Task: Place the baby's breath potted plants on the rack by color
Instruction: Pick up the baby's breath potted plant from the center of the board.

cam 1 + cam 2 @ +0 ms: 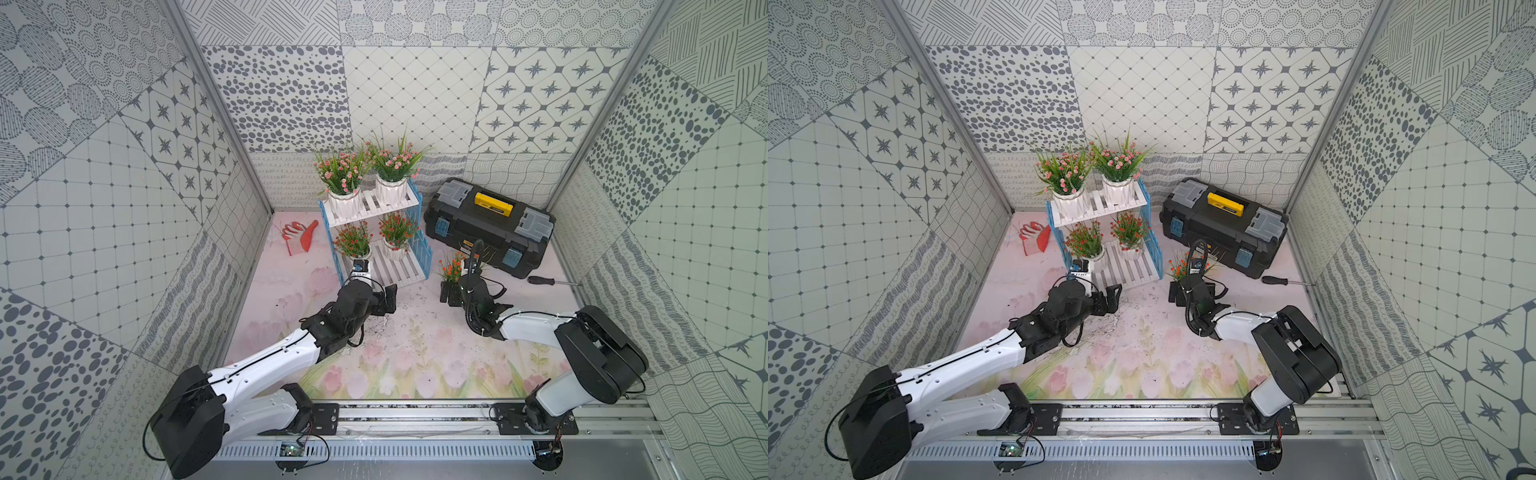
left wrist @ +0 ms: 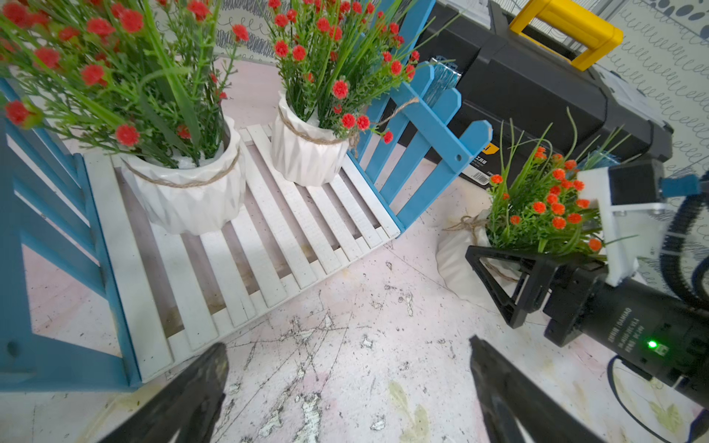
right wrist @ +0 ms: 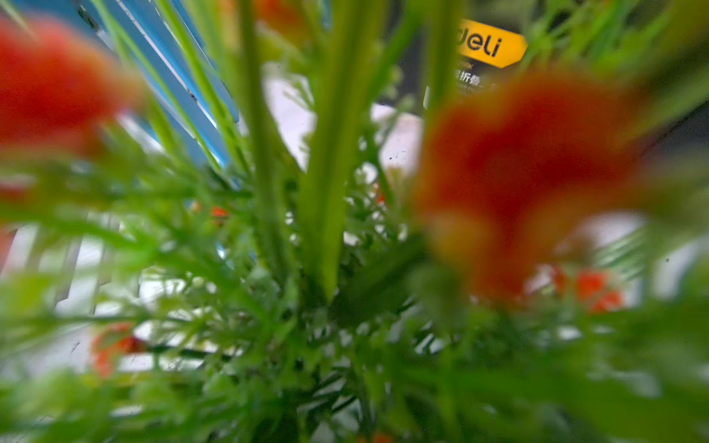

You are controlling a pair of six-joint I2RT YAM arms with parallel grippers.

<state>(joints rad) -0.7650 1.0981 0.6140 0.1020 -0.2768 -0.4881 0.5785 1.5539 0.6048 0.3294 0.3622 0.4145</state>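
Yellow label (image 3: 491, 44) on black toolbox (image 1: 490, 224) front: "deli"; white Chinese characters (image 3: 466, 78) beneath, partly hidden.

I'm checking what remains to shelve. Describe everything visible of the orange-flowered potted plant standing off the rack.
The orange-flowered potted plant has grassy green leaves and small orange-red pompom blossoms, artificial-looking, rising from a white rounded pot tied with twine. It seems to rest, slightly tilted, on the tabletop between the rack and the black toolbox. The right gripper straddles the pot, one finger against its wall; whether it clamps cannot be told.
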